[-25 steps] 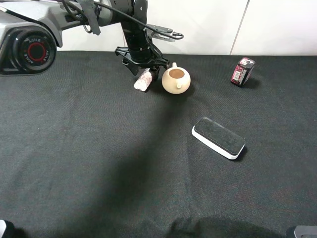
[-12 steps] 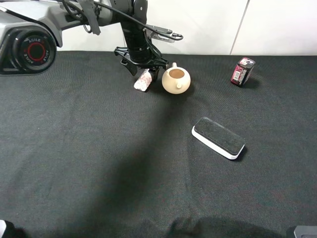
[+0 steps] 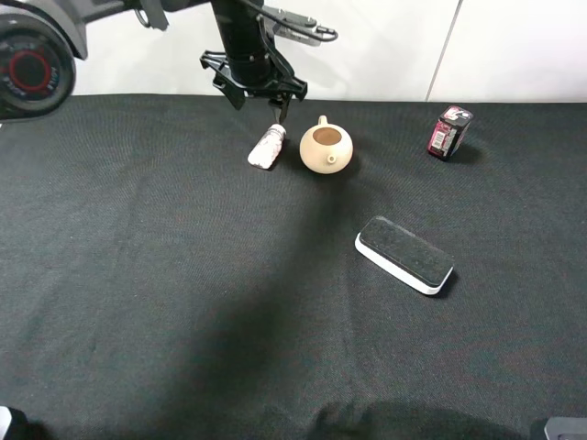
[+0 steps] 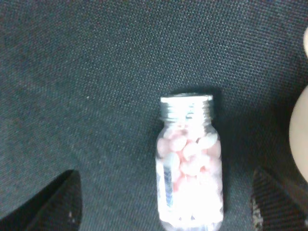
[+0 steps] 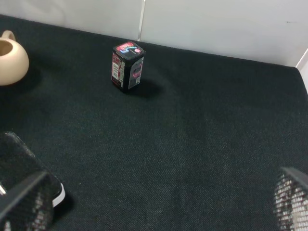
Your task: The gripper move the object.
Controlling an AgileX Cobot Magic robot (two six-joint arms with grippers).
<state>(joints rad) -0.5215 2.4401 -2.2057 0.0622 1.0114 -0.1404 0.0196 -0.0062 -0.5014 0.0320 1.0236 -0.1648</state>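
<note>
While my left gripper [image 3: 278, 103] hangs open just above the table, its fingers [image 4: 65, 199] spread wide and touching nothing, the pill bottle [image 4: 189, 180] lies on its side on the black cloth [image 3: 183, 275] between them, metal cap [image 4: 186, 107] pointing away. It rests just beside the cream teapot [image 3: 326, 148]. My right gripper [image 5: 159, 204] is open too, well away from the dark red box [image 5: 127, 67].

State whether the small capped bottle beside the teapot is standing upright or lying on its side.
On its side. The bottle lies along the black cloth beside the teapot; the left wrist view shows its full length, cap at one end.
</note>
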